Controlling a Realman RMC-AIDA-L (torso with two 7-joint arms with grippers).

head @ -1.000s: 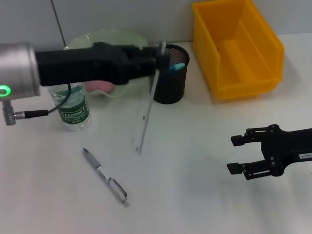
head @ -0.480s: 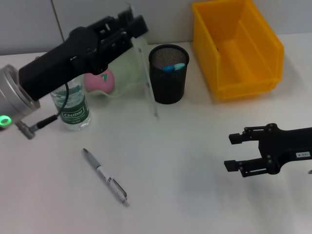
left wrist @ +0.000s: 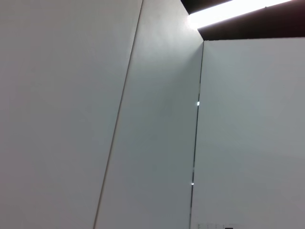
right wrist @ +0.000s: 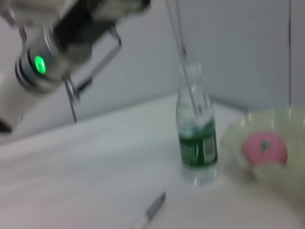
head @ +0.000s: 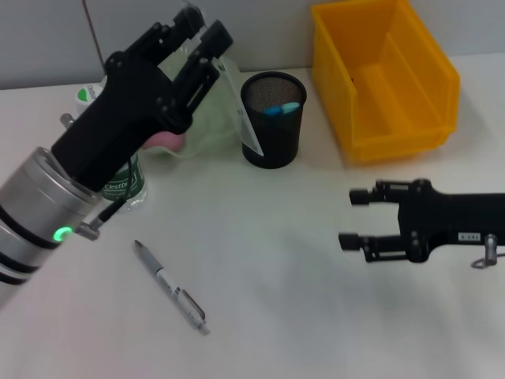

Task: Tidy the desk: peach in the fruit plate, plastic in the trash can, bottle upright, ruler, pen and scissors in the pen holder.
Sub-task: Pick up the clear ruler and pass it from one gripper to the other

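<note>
The left gripper is raised near the bench's far edge, its fingers clamped on the upper end of the clear ruler, which slants down so its lower end hangs just beside the rim of the black mesh pen holder. The right gripper hovers toward the bench's right edge, fingers spread and holding nothing. The pen lies toward the near-left corner. The bottle stands upright beside the fruit plate holding the peach. A yellow bin sits at the far-right corner.
</note>
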